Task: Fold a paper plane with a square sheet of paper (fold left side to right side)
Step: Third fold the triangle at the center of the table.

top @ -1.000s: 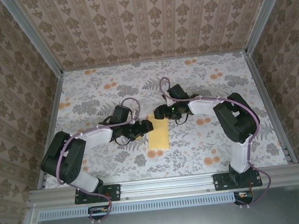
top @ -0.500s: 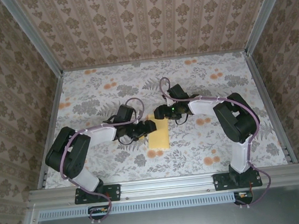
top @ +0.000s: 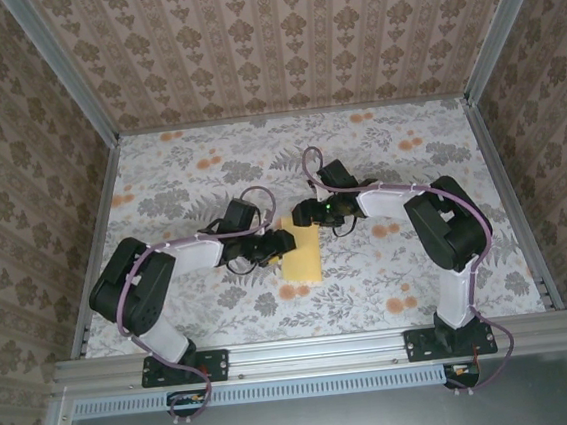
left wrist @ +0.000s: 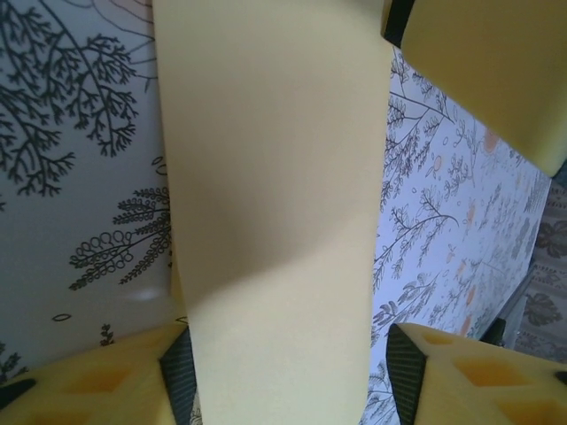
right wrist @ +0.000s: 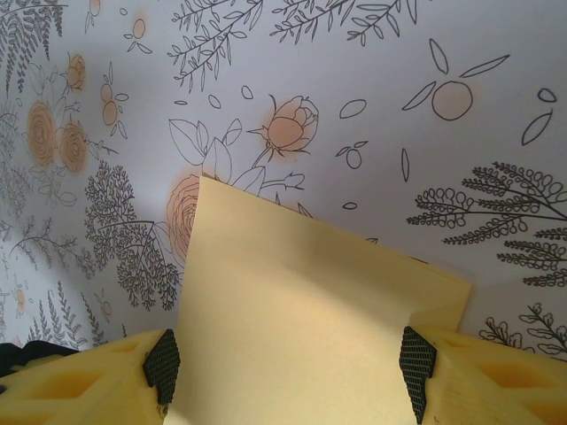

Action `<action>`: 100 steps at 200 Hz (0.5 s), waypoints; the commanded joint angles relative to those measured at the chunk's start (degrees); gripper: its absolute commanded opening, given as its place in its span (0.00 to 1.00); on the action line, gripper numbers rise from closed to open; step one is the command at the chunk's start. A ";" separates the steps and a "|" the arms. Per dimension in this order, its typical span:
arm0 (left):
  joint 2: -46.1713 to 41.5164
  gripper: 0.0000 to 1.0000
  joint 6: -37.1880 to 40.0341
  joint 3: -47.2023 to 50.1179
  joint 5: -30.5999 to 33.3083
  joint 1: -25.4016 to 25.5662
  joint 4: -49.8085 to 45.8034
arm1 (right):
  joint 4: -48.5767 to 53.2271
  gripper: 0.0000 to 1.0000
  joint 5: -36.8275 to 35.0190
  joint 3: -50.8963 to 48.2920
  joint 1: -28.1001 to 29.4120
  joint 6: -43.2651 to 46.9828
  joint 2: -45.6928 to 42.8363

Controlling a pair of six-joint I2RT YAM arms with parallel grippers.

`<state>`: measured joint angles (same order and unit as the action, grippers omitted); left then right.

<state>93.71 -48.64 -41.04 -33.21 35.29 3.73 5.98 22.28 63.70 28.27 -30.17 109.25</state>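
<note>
In the overhead view the left gripper [top: 284,241] sits just left of centre, at the left edge of the paper sheet [top: 302,259]. The sheet lies flat on the flowered tablecloth [top: 388,152] in the middle of the frame as a narrow upright rectangle (it reads as doubled over, though no crease shows clearly). Seen from its own wrist camera, the left gripper's jaws stand apart, one yellow finger at lower left and one at lower right. The strip of paper runs up between them, and nothing looks pinched. Slightly further right, the right gripper [top: 302,214] is at the sheet's top edge. Its jaws are likewise apart, and the paper spreads away from between them toward two free corners.

The risk, as I judge it: if the left jaws close across the strip's width, they could buckle it or take both layers instead of one. The sheet is light, so any sideways drag could skew it, and the crease would land crooked.
</note>
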 commanded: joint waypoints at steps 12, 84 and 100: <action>0.12 0.41 -0.99 -0.78 -0.31 0.48 0.37 | -0.04 0.70 -0.66 0.20 0.29 0.99 1.19; -0.61 0.10 -3.35 -0.26 0.91 0.91 -1.30 | -0.44 0.74 -3.00 0.29 0.34 2.96 -1.38; -0.81 0.07 -4.29 -0.16 1.30 1.18 -1.37 | -0.16 0.75 -3.79 0.15 0.29 3.65 -2.49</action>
<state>93.71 -51.00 -41.01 -32.77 35.73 3.20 5.78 21.41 63.70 28.29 -28.64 109.12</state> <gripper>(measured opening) 0.086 0.740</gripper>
